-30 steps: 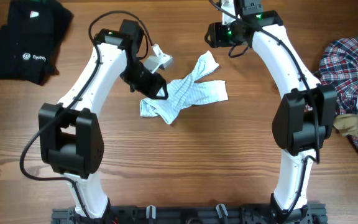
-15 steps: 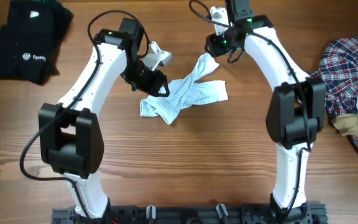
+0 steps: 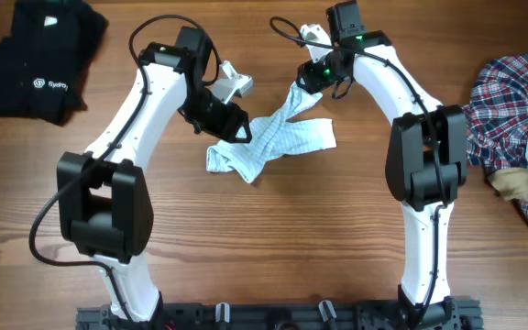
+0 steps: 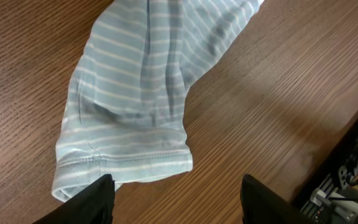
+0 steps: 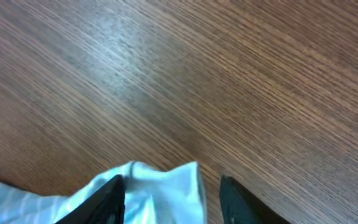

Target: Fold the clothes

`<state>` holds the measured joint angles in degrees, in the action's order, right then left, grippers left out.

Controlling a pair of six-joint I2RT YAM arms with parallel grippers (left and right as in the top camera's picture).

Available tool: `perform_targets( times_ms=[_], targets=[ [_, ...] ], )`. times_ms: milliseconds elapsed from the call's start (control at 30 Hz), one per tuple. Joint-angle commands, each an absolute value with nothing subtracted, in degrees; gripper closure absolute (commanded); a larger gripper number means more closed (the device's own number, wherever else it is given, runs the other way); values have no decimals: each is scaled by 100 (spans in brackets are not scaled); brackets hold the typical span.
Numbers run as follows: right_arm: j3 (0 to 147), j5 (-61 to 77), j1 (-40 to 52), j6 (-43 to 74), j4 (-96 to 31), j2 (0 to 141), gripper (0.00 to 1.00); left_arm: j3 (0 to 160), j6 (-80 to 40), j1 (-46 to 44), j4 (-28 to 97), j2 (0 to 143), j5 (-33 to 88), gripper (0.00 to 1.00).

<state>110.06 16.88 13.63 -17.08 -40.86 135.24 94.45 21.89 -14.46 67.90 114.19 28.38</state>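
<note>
The pale-blue striped garment (image 3: 278,137) lies crumpled in the middle of the table. My left gripper (image 3: 236,129) hangs over its left part. In the left wrist view the garment (image 4: 135,106) fills the upper left, its hemmed edge reaching the left finger, and the left gripper (image 4: 178,205) is open with bare wood between the jaws. My right gripper (image 3: 307,81) is at the garment's upper tip. In the right wrist view that gripper (image 5: 169,199) is open and straddles the cloth's end (image 5: 157,190), with a gap beside the right finger.
Black logo garments (image 3: 39,55) lie folded at the far left corner. A red-blue-white plaid shirt (image 3: 507,96) is heaped with a beige piece (image 3: 513,183) at the right edge. Bare wood surrounds the striped garment.
The right arm has swung left and down from the table's far edge onto the garment's upper tip. The left arm has barely moved, and its jaws have widened a little.
</note>
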Motion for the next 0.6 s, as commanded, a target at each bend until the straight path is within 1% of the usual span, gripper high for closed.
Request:
perform_targets(
  times_ms=[0, 100, 300, 367, 567],
  targets=[
    [11002, 2080, 1369, -1933, -4101, 13642, 52, 9452, 2180, -1452, 6788, 11273, 2947, 36],
    [11002, 2078, 1369, -1938, -4115, 13670, 54, 9450, 2180, -1452, 6790, 11273, 2947, 36],
    [11002, 2060, 1369, -1933, -4101, 13856, 54, 9452, 2180, -1452, 6790, 11273, 2947, 36],
    [11002, 2062, 1369, -1931, -4075, 13863, 55, 9450, 2180, -1452, 6790, 11273, 2947, 36],
    [11002, 2060, 1369, -1925, -4023, 13878, 87, 9450, 2180, -1452, 6788, 11273, 2947, 36]
  ],
)
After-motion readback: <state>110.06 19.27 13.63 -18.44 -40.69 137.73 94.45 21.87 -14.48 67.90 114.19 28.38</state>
